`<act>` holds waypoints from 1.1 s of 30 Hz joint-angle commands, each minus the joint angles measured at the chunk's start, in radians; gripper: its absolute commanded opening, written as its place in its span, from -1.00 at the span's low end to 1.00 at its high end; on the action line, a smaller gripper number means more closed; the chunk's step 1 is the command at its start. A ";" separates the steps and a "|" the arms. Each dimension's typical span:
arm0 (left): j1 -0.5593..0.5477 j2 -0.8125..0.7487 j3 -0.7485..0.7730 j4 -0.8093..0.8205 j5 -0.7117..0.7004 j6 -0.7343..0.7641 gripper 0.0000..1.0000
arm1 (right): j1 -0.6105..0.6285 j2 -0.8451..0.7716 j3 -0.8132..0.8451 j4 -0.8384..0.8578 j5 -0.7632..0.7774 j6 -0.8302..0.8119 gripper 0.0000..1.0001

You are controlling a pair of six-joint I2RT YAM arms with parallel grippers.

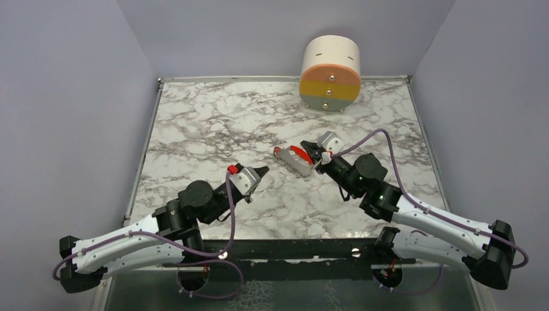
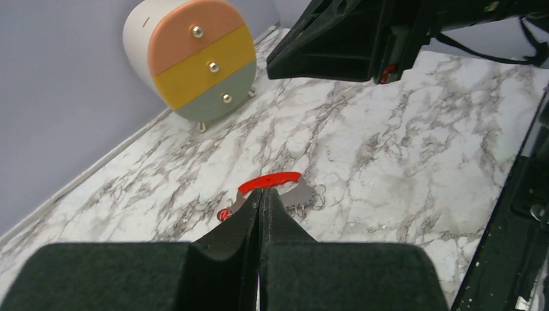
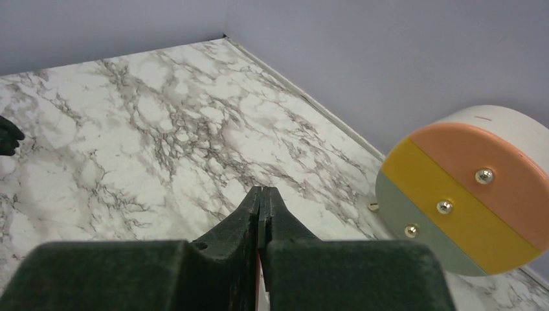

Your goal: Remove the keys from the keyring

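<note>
Keyring [image 2: 272,181] lies on bench [image 2: 388,162], just ahead of left fingers [image 2: 243,223]. Left and right fingers [image 3: 249,214] are both pressed together; can't tell if anything is held. Prob. approach step. Next needs opening, pinning ring, sliding off keys (too small to see).

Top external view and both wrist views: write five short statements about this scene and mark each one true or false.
1. The left arm's fingers are shut together. True.
2. The red curved clip lies on the grey-veined marble table. True.
3. The left arm's fingers grip that clip. False: the top external view shows them apart from it, on its near left side.
4. The round white cabinet has four coloured drawer fronts. False: it has three, peach, yellow and grey-green, each with a metal knob.
5. The right arm's fingers are spread wide open. False: they are shut together.
</note>
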State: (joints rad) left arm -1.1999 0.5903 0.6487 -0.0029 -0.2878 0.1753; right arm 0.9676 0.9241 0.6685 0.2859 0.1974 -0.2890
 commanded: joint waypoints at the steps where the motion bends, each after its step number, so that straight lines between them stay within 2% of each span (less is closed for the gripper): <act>1: -0.004 -0.001 -0.045 0.060 -0.181 -0.018 -1.00 | 0.000 0.001 0.028 0.021 0.058 0.036 -0.97; 4: -0.003 0.029 -0.062 0.073 -0.227 -0.027 -1.00 | 0.000 0.040 0.049 -0.018 0.100 0.060 -0.92; 8: -0.001 0.056 -0.110 0.189 -0.338 -0.042 -1.00 | 0.000 0.171 0.098 -0.071 0.148 0.080 -0.62; 9: 0.004 0.056 -0.123 0.218 -0.377 -0.049 -1.00 | 0.000 0.211 0.119 -0.087 0.160 0.087 -0.59; 12: 0.084 0.044 -0.150 0.250 -0.405 -0.094 -0.98 | -0.034 0.309 0.168 -0.107 0.092 0.117 -0.50; 14: 0.221 0.030 -0.159 0.230 -0.306 -0.151 -0.99 | -0.105 0.343 0.202 -0.117 -0.051 0.164 -0.45; 16: 0.306 0.041 -0.176 0.248 -0.236 -0.201 -0.99 | -0.188 0.367 0.226 -0.115 -0.173 0.215 -0.44; 20: 0.457 0.199 -0.161 0.299 -0.083 -0.253 -1.00 | -0.321 0.459 0.319 -0.136 -0.392 0.266 -0.42; 24: 0.658 0.330 -0.147 0.414 0.163 -0.336 -1.00 | -0.336 0.644 0.483 -0.242 -0.478 0.229 -0.66; 27: 0.726 0.352 -0.146 0.481 0.236 -0.348 -1.00 | -0.342 0.743 0.562 -0.267 -0.530 0.222 -0.68; 33: 0.782 0.383 -0.144 0.547 0.296 -0.369 -1.00 | -0.354 0.931 0.702 -0.383 -0.587 0.219 -0.68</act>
State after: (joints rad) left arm -0.4473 0.9607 0.4881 0.4187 -0.1150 -0.1444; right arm 0.6239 1.7695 1.2961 0.0212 -0.3012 -0.0669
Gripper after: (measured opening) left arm 0.008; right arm 0.163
